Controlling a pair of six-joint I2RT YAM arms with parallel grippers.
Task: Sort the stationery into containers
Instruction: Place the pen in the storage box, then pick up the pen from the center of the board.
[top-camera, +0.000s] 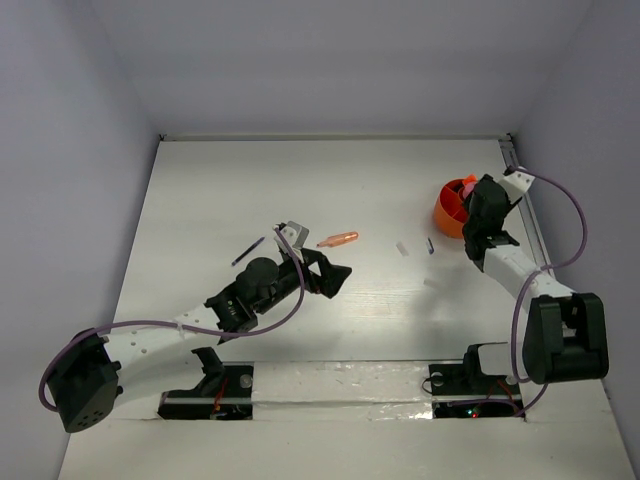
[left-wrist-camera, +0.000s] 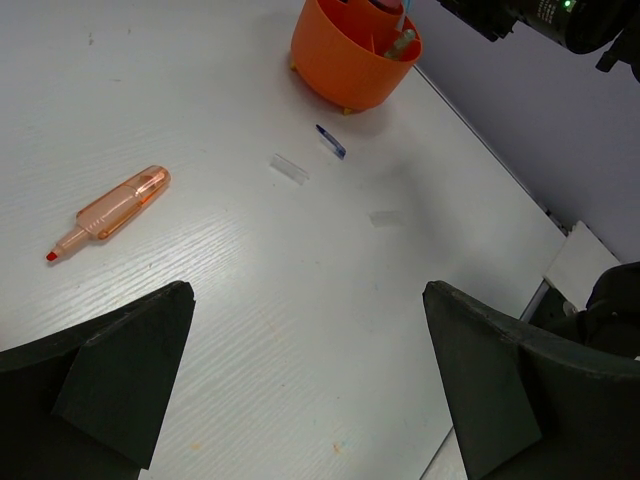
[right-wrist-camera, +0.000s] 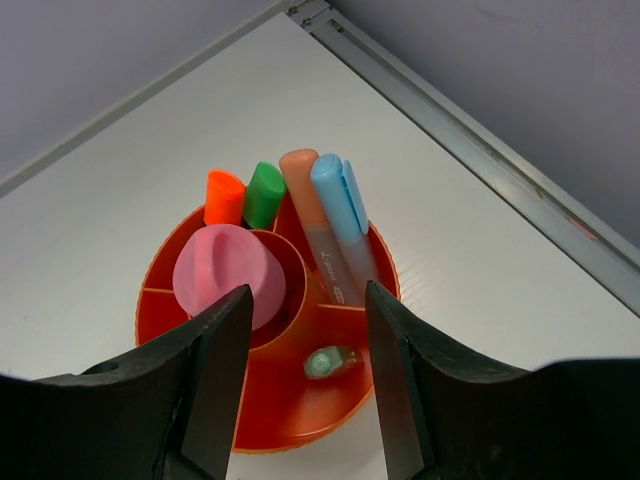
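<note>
Right gripper (right-wrist-camera: 308, 300): jaws partly apart, nothing between them; poised directly over the orange holder (right-wrist-camera: 160, 270).
Holder location: far right of table, near the rail.
Holder contents: pink piece (right-wrist-camera: 222, 270) in the centre well; light blue highlighter (right-wrist-camera: 343, 215) and an orange one side by side, upright, tilted away; orange cap (right-wrist-camera: 224, 197) and green cap (right-wrist-camera: 265, 193) behind.
Left gripper (left-wrist-camera: 307, 295): fully spread, empty, above the table.
Loose orange highlighter (left-wrist-camera: 115, 210): flat, ahead-left of the left gripper, apart from it; long axis diagonal, red tip pointing near-left.
</note>
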